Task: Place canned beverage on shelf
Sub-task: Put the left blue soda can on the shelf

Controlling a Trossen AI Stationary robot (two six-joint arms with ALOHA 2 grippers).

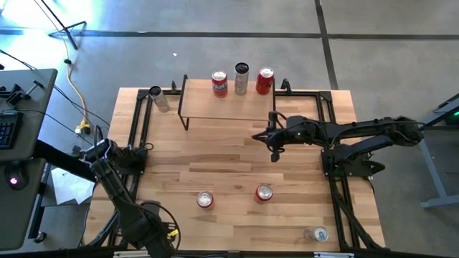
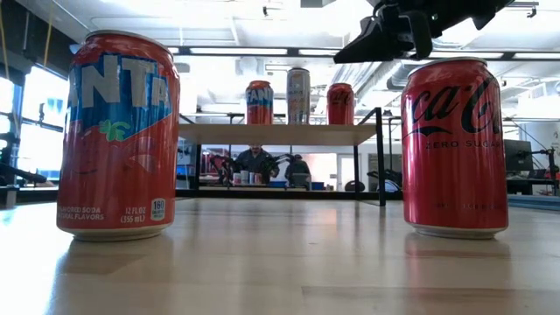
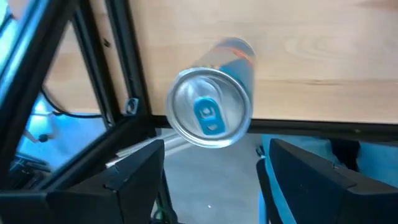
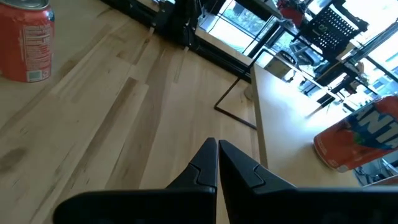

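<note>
With three cans already on the shelf, the right gripper hangs empty just off its corner, jaws pressed together, likely between placements, so it next must spread over the Coca-Cola can on the desk.

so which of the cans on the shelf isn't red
The middle can on the shelf: silver and taller, standing between two red cans.
</note>
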